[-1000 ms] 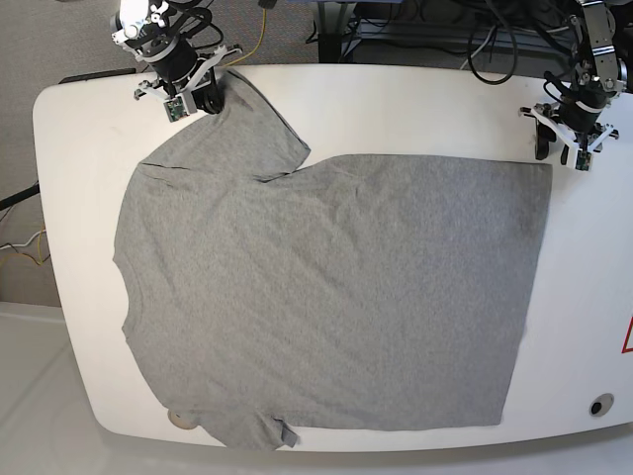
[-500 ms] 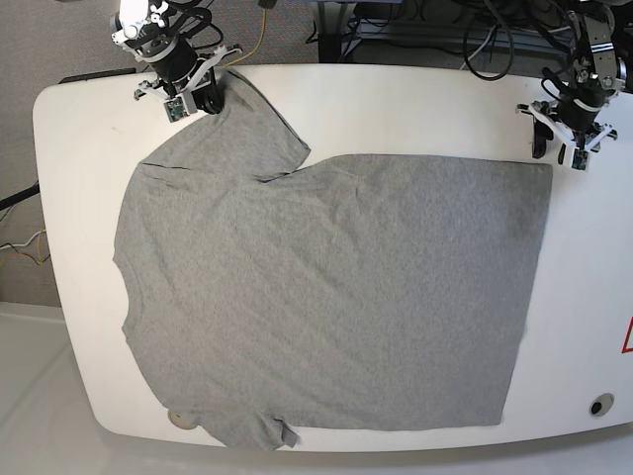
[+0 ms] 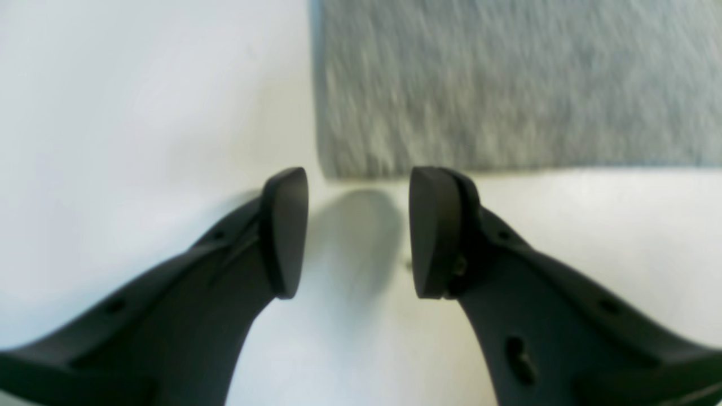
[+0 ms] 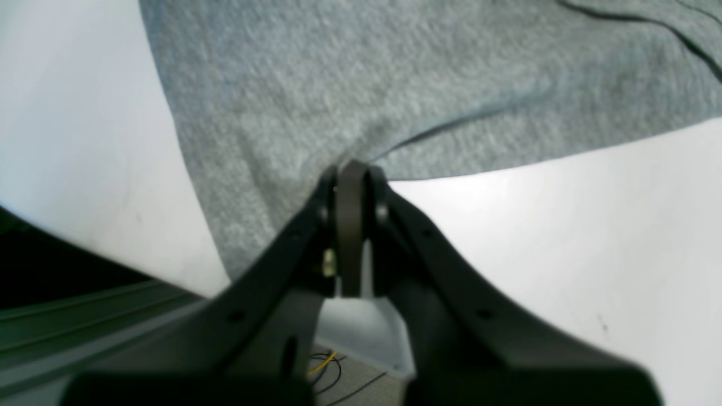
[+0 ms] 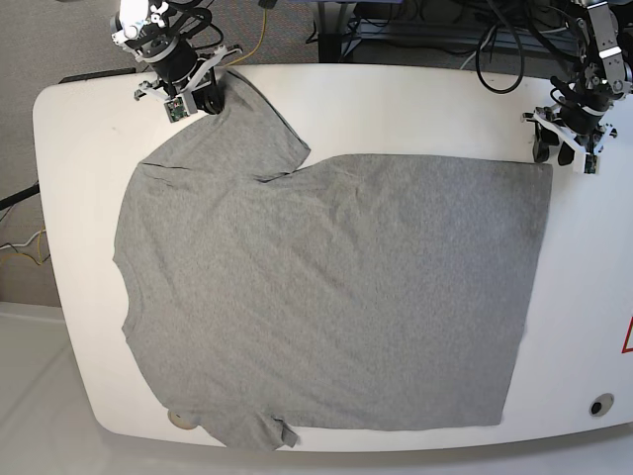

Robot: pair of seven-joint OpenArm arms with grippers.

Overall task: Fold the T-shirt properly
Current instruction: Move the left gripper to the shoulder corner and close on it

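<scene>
The grey T-shirt (image 5: 326,287) lies spread flat on the white table (image 5: 415,109), plain side up, collar towards the left and hem towards the right. My right gripper (image 5: 203,102) is at the far left, shut on the edge of the far sleeve (image 5: 247,134). In the right wrist view, the right gripper (image 4: 352,177) pinches the T-shirt (image 4: 338,84) fabric between its closed jaws. My left gripper (image 5: 552,151) stands open just beyond the hem's far corner. In the left wrist view, the left gripper (image 3: 358,225) has nothing between its fingers, and the T-shirt (image 3: 507,84) corner lies just ahead.
Cables and equipment frames (image 5: 415,30) crowd the space behind the table. The near sleeve (image 5: 252,427) reaches the table's front edge beside a small round fitting (image 5: 178,419). A dark hole (image 5: 600,404) and a red mark (image 5: 627,336) sit near the right edge.
The left arm shifted slightly near the hem corner, its gripper staying open. The right arm and the T-shirt have not moved.
</scene>
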